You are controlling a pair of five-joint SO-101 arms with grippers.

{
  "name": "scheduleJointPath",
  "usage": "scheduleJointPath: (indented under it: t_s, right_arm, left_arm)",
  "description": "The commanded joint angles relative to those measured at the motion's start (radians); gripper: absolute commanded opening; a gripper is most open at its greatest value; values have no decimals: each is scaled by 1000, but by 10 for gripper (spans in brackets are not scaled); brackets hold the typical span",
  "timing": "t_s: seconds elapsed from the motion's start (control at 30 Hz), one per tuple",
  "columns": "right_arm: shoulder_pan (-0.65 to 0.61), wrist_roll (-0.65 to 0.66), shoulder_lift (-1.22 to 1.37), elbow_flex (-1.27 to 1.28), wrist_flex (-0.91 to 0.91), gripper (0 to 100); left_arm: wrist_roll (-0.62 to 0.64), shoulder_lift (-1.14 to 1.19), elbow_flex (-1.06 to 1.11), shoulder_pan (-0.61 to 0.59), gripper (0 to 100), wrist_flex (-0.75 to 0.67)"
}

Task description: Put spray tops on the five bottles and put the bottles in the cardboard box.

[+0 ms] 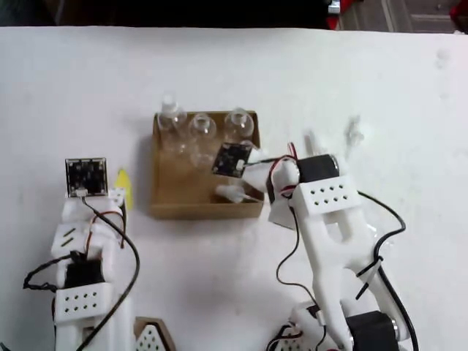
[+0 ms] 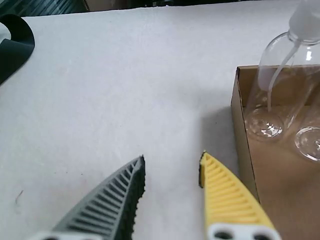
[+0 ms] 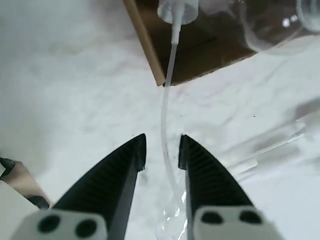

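Capping step: spray top (image 3: 177, 12) straddled along its tube, not visibly clamped, by barely parted right gripper (image 3: 162, 142); closing needed next; left gripper (image 2: 172, 157) spread, empty.

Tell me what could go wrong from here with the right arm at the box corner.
The spray top sits at the cardboard box corner with its thin tube running back to the right pincer; it may snag on the wall or bend. The upright bottles crowd the far side and could tip if the box gets nudged.
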Motion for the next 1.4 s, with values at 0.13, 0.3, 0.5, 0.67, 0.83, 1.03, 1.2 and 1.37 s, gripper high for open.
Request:
scheduleJointPath:
  t_s: [0.13,0.3,0.5,0.67,0.83,1.03,1.2,1.37]
  right_arm:
    - [81,8,-7,-15,-22,17]
    - [162,8,-35,-51,-16,17]
    - [194,2,-151,-74,44,17]
    - [194,-34,-220,-77,41,18]
    - [35,-249,-243,-84,1,54]
    - [-163,-267,-159,-14,-15,194]
    - [-88,-258,-22,21,-171,166]
    - [-70,-206,101,21,-213,163]
  left_arm:
    - [12,-15,-49,-13,175,-26]
    - [12,-15,-49,-13,175,-26]
    - [12,-15,-49,-13,175,-26]
    - [12,-15,-49,-13,175,-26]
    - [12,-15,-49,-13,175,-26]
    - [12,-15,-49,-13,175,-26]
    - [12,-15,-49,-13,175,-26]
    - [12,-15,-49,-13,175,-26]
